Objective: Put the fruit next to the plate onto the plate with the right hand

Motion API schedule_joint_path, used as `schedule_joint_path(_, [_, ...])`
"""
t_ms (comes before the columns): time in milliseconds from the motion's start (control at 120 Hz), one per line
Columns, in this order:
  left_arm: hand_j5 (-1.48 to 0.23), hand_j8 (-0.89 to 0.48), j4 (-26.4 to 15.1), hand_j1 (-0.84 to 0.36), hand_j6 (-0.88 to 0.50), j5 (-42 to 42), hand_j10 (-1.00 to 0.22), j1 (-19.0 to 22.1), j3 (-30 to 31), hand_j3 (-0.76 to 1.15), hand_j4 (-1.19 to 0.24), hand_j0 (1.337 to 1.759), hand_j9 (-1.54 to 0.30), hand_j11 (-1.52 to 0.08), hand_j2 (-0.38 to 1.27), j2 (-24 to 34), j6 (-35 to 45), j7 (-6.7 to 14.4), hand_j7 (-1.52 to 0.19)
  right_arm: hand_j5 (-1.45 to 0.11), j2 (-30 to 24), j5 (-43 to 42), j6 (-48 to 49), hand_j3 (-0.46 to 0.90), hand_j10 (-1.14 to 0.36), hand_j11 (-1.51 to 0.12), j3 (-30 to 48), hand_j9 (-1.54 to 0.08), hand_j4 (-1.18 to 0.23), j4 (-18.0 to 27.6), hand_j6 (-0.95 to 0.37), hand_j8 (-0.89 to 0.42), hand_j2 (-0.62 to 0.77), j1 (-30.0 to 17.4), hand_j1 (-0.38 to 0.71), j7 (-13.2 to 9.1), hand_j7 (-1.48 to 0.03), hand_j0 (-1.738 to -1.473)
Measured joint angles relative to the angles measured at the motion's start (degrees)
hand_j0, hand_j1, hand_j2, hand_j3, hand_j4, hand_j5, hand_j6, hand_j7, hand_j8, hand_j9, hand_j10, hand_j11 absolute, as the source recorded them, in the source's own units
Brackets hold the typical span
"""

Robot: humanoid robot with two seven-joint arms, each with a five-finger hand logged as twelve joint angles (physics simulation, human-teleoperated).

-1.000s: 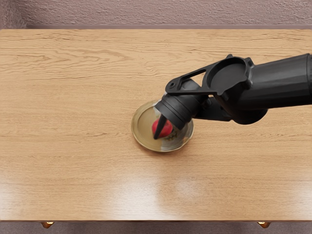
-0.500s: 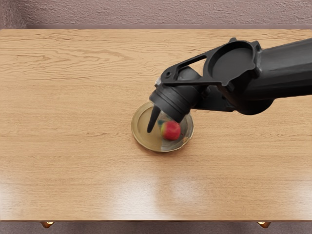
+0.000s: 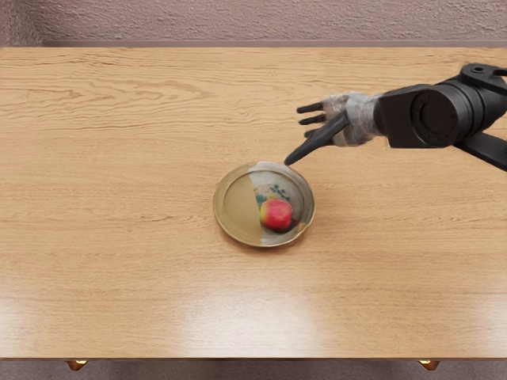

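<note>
Simulated tabletop scene: wooden table (image 3: 119, 119), speckled wall (image 3: 238, 20).

I see 1 fruit (image 3: 276, 214) on the plate (image 3: 227, 207), R of ctr. The right hand (image 3: 337, 124) hangs just beyond the plate's far rim, fingers spread, holding nothing.

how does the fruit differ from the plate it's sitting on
Colour: the fruit is red with a yellowish patch; the plate is dull gold on the left and greyish white with a dark green pattern on the right.
Shape: the fruit is a ball; the plate is a flat, shallow disc.
Size: the fruit is much smaller and covers only part of the plate's right half.
Shared: both look round from above, and the open right hand touches neither.
</note>
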Motion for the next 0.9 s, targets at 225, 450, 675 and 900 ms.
schedule_joint_path(225, [-0.32,-0.24,-0.02,0.06,-0.24,0.00,-0.24,0.01,0.00,0.00,-0.24,1.658,-0.32,-0.32,0.05,0.00,0.00,0.00,-0.32,-0.09,-9.59,-0.48,23.06,0.00,-0.07,-0.09,18.71,-0.09,-0.07,-0.19,-0.07,-0.07,-0.01,-18.82,-0.27,1.54,-0.09,-1.658])
schedule_joint_path(450, [-0.32,-0.24,0.01,0.06,-0.24,0.00,-0.24,0.01,-0.01,0.00,-0.24,1.658,-0.32,-0.32,0.05,0.00,0.00,0.00,-0.32,-0.09,-13.58,0.86,41.00,0.00,-0.07,-0.09,32.21,-0.09,-0.06,-1.86,-0.06,-0.06,-0.01,-32.54,-0.27,2.00,-0.09,-1.658])
schedule_joint_path(675, [-0.32,-0.24,0.00,0.06,-0.24,0.00,-0.24,0.01,-0.01,0.00,-0.24,1.658,-0.32,-0.32,0.05,0.00,0.00,0.00,-0.32,-0.08,-17.64,5.66,52.12,0.00,-0.06,-0.08,39.20,-0.08,-0.06,-5.53,-0.06,-0.06,-0.01,-41.77,-0.27,2.19,-0.08,-1.658])
schedule_joint_path(900, [-0.32,-0.24,-0.13,0.06,-0.24,0.00,-0.24,-0.25,-0.06,0.00,-0.24,1.658,-0.32,-0.32,0.05,0.00,0.00,-0.01,-0.32,-0.08,-20.10,7.51,53.50,0.00,-0.06,-0.08,41.83,-0.08,-0.06,-6.52,-0.06,-0.06,-0.01,-45.07,-0.28,2.22,-0.08,-1.658])
